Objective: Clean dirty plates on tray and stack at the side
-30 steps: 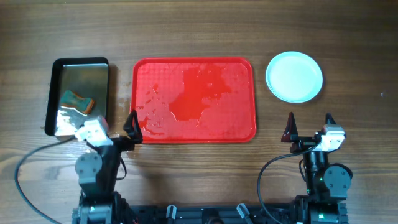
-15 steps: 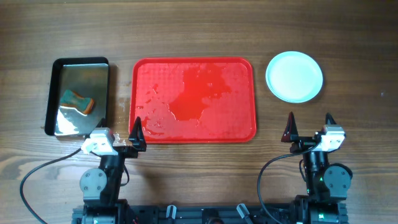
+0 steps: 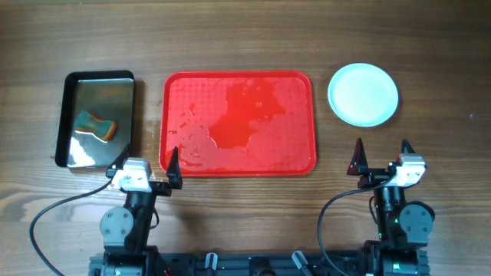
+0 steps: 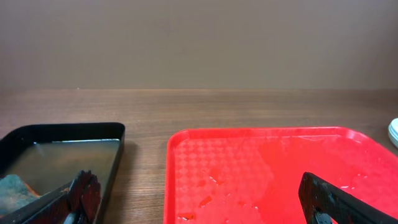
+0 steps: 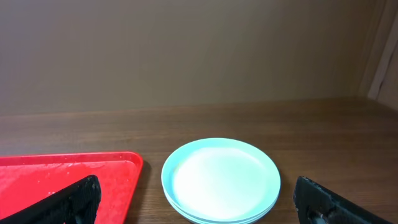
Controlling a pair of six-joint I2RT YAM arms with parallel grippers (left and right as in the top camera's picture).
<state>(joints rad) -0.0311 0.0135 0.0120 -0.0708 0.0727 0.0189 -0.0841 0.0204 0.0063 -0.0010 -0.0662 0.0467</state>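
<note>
The red tray [image 3: 238,123] lies in the middle of the table, wet and with no plate on it; it also shows in the left wrist view [image 4: 280,174] and the right wrist view [image 5: 62,177]. The pale bluish-white plates [image 3: 363,93] sit stacked to the right of the tray; the stack shows clean in the right wrist view [image 5: 221,179]. My left gripper [image 3: 146,165] is open and empty at the tray's front left corner. My right gripper [image 3: 381,155] is open and empty, in front of the plate stack.
A black-rimmed metal tray [image 3: 77,88] stands at the left and holds an orange-and-teal sponge [image 3: 96,125]. It also shows in the left wrist view [image 4: 62,152]. Cables run from both arm bases at the front edge.
My left gripper has drawn back from beside the metal tray and turned to face straight ahead at the red tray's front left corner. The right arm has not moved.
</note>
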